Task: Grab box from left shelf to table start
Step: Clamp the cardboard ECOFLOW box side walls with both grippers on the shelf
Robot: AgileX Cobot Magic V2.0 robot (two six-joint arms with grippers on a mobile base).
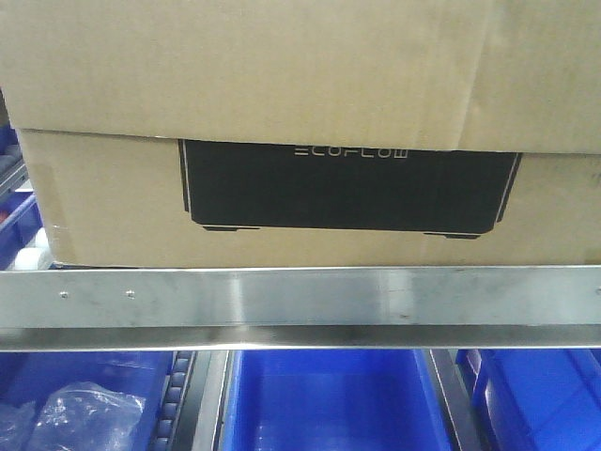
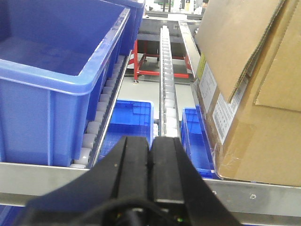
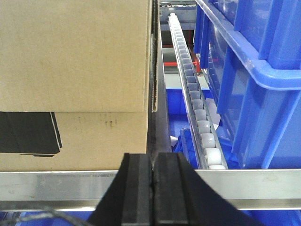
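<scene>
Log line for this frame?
phase: pre-grasp | brown cardboard ECOFLOW box: behind silver metal shelf rail | left claw: shut, left of box | right claw: shut, by box's right edge

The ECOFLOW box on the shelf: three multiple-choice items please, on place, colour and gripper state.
1. Where does the box sit?
A. behind the shelf rail
B. on a white table
C. inside a blue bin

2. The printed panel is
A. red
B. black
C. green

3. The left gripper and right gripper are
A. both open
B. both shut, empty
C. shut on the box

1 A: the front view shows it just behind the silver rail.
2 B: black with a thin white outline.
3 B: in each wrist view the fingers meet with nothing between.
</scene>
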